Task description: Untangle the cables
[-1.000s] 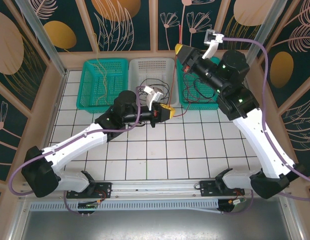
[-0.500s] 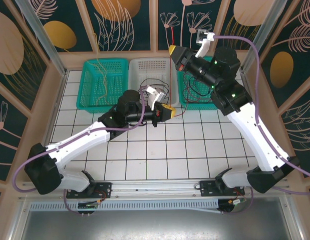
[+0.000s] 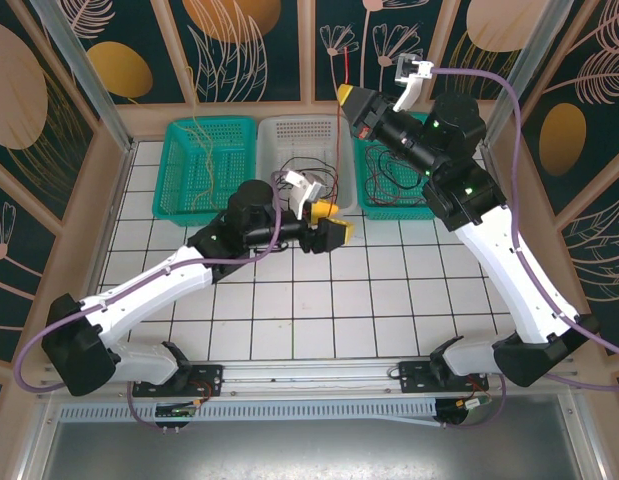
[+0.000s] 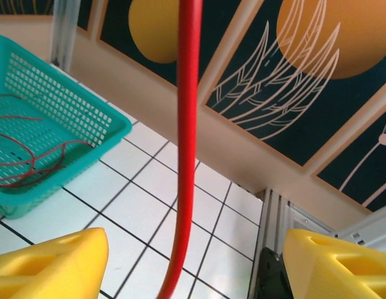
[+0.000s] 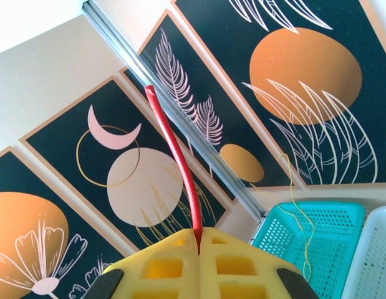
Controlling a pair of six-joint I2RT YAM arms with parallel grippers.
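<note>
Overhead: at twelve o'clock the right gripper (image 3: 351, 100) pinches the red cable (image 3: 346, 68) aloft. Red loops lie in the teal basket (image 3: 394, 212) at one o'clock, and the left gripper (image 3: 332, 222) sits at centre.
Left wrist: the fingers (image 4: 49, 265) are spread wide, with the cable (image 4: 186, 143) between them, untouched.
Right wrist: the fingers (image 5: 242, 255) are clamped on the cable (image 5: 175, 149).

Baskets, three: left teal basket (image 3: 204, 165), right teal basket (image 3: 394, 190), white basket (image 3: 304, 135).
Claws, two: left claw (image 3: 331, 220), right claw (image 3: 349, 97).
Cables: yellow cable (image 3: 199, 140), one; red cable (image 4: 188, 124) and black cable (image 3: 319, 172) strands tangled, tally cannot be told.
</note>
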